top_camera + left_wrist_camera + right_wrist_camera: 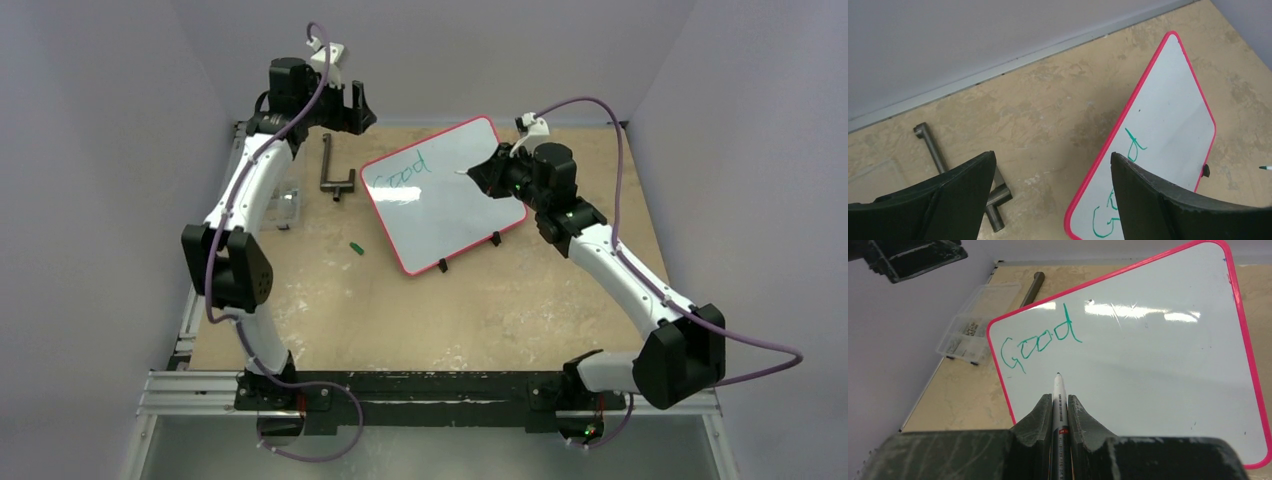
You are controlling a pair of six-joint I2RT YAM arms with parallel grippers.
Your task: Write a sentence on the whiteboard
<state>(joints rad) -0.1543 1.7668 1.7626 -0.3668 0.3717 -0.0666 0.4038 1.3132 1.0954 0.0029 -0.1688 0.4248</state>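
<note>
Whiteboard point(450, 210) mostly bare beside sentence point(400, 168), marker point(1059, 401) perhaps touching.

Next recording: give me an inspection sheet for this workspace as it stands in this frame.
Surface: tan table, worn, with pale patches.
Job's things: whiteboard lies skewed, mid-table; the sentence reads only "Good" in green; marker points at the board below that word, contact unclear.
Clutter: green cap left of the board; metal bar and clear box further left.
Grippers: right gripper shut on the marker; left gripper open, empty, near the far edge.
Cables: purple cable looping loose off each arm.
Surroundings: pale walls on three sides; aluminium rail at the near edge.
</note>
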